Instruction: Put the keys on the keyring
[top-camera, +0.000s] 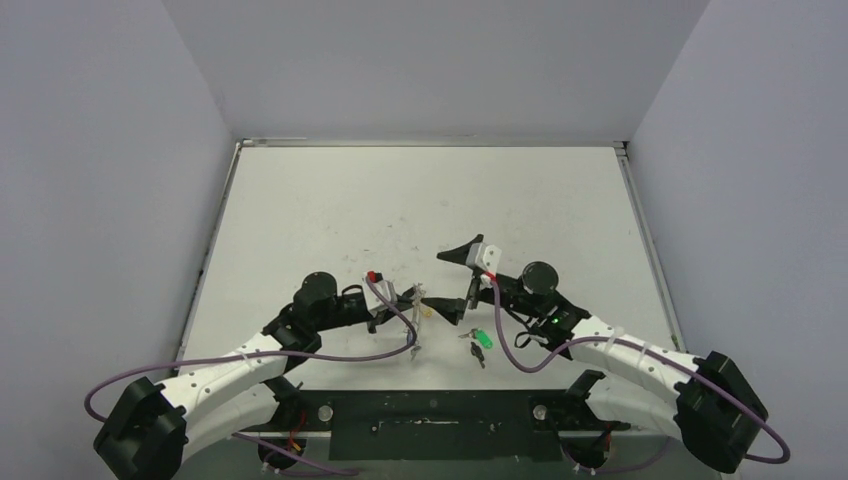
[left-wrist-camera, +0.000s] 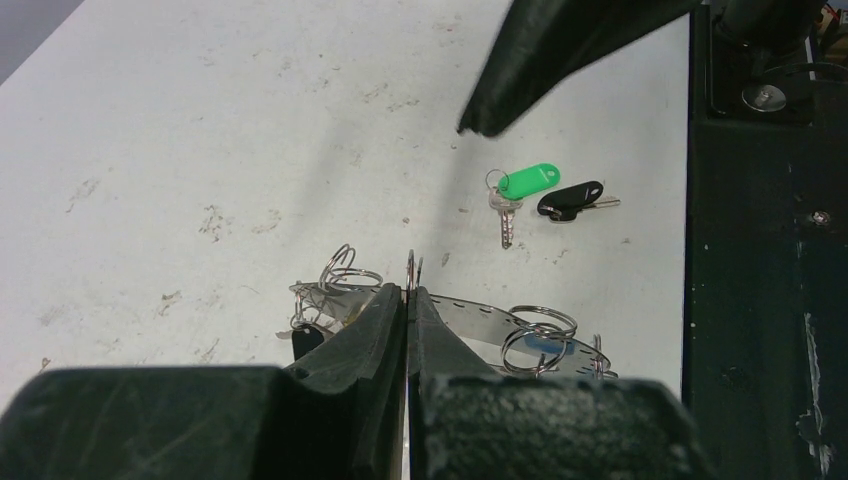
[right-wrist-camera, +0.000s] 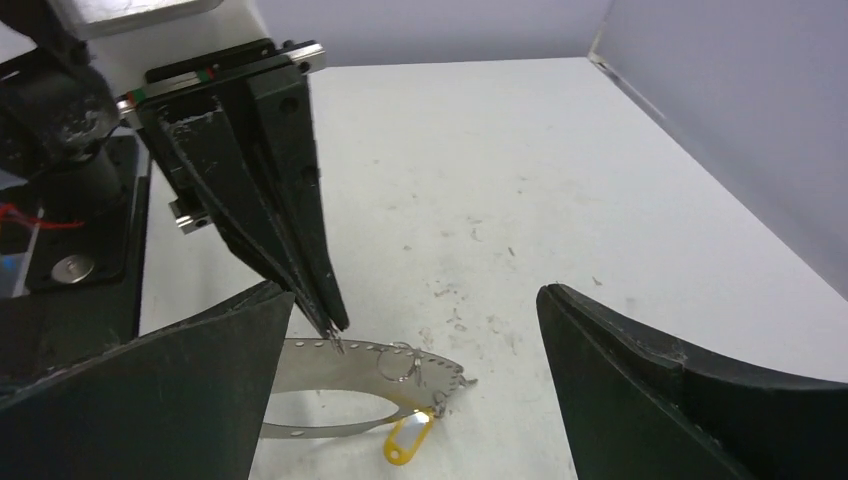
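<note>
The keyring (right-wrist-camera: 330, 362) is a flat silvery perforated band bent into a loop and held on edge above the table. Small split rings hang from it, along with a yellow-tagged key (right-wrist-camera: 408, 440), a blue tag (left-wrist-camera: 545, 345) and a black tag (left-wrist-camera: 308, 340). My left gripper (left-wrist-camera: 410, 290) is shut, pinching a small split ring (left-wrist-camera: 412, 266) at the band's upper edge. My right gripper (right-wrist-camera: 415, 293) hovers just right of the loop, wide open and holding nothing. A green-tagged key (left-wrist-camera: 525, 182) and a black-headed key (left-wrist-camera: 572, 198) lie loose on the table (top-camera: 420, 200) near the front edge.
The dark mounting plate (top-camera: 450, 420) with its bolts runs along the near edge, just past the loose keys. Purple cables (top-camera: 330, 355) loop beside both arms. Grey walls enclose the table on three sides.
</note>
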